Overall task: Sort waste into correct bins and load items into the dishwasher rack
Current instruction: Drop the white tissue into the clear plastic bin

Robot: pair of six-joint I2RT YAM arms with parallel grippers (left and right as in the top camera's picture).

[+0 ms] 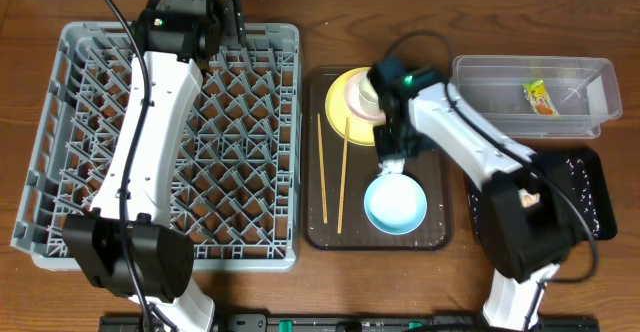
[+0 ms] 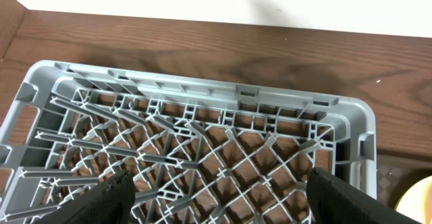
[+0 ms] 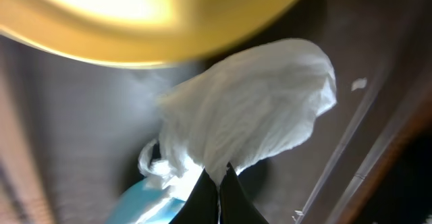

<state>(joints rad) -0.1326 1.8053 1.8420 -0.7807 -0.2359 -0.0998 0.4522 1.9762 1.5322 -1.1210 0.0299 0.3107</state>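
My right gripper (image 3: 219,177) is shut on the crumpled white napkin (image 3: 256,109) and holds it over the brown serving tray (image 1: 375,237), between the yellow plate (image 1: 340,97) and the light blue bowl (image 1: 395,204). In the overhead view the napkin (image 1: 392,164) shows just under the gripper. The pink bowl (image 1: 362,97) sits on the plate, partly hidden by the arm. Two chopsticks (image 1: 322,167) lie on the tray's left side. My left gripper (image 2: 219,197) is open and empty over the back of the grey rack (image 1: 160,132). The white cup is partly hidden.
The clear tub (image 1: 480,87) at the back right holds the green-and-yellow snack wrapper (image 1: 540,97). The black tray (image 1: 590,172) in front of it has rice-like scraps in it. The right arm's base covers its left part.
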